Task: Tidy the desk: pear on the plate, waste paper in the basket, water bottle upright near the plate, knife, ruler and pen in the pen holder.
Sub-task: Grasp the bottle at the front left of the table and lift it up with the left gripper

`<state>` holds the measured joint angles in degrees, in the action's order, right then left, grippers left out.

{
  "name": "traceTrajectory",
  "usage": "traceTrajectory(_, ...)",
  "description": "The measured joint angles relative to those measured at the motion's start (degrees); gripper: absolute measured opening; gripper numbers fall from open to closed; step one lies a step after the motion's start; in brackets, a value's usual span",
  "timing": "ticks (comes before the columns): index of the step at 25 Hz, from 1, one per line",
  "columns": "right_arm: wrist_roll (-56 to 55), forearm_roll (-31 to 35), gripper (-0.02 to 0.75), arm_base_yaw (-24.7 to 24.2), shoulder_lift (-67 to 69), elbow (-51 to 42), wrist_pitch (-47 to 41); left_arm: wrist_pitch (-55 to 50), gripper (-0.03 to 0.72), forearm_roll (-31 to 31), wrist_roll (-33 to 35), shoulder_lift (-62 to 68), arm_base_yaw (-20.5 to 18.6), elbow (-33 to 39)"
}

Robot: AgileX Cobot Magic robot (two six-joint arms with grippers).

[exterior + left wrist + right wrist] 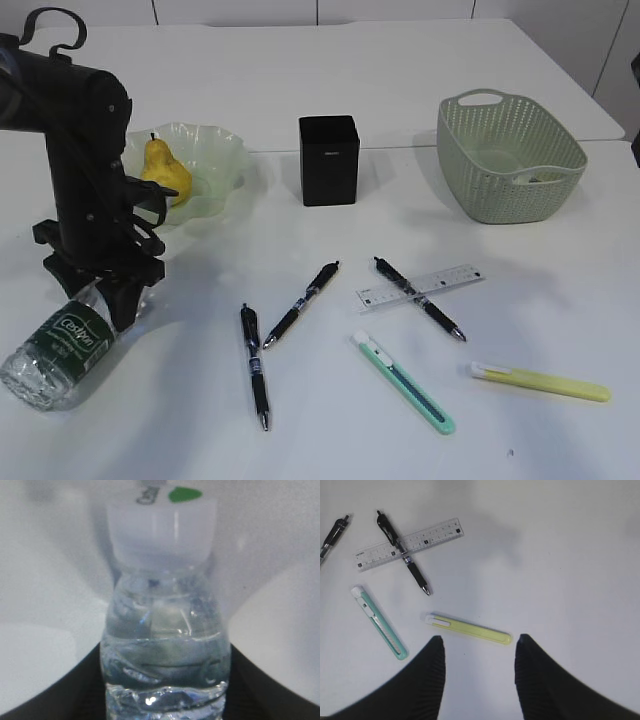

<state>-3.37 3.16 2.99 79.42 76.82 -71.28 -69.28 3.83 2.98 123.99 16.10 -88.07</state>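
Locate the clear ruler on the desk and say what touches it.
In the exterior view the ruler lies right of centre on the desk, in front of the basket. A black pen lies crossed over it.

Counter [420, 90], rear half: bare behind the plate [215, 160], pen holder [329, 160] and basket [510, 155]; wide lanes between these three.

Front centre: crowded. Two black pens [254, 366] [302, 303], then a third pen [420, 299] lying across the ruler [420, 287], green knife [403, 383], yellow knife [540, 381]; narrow gaps only.

Front left: left arm [85, 190] and lying water bottle [60, 345] block the way.

Right edge and front-right corner: bare beyond the yellow knife, where the right gripper [479, 652] hangs with jaws apart.
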Motion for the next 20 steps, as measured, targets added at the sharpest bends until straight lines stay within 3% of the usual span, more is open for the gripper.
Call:
traceTrajectory(5, 0.2, 0.0, 0.373, 0.0, 0.0, 0.0, 0.0, 0.0, 0.367, 1.3, 0.9, 0.0, 0.0, 0.0)
traceTrajectory(20, 0.3, 0.1, 0.372, 0.0, 0.0, 0.0, 0.0, 0.8, 0.364, 1.9, -0.5, -1.0, 0.0, 0.1)
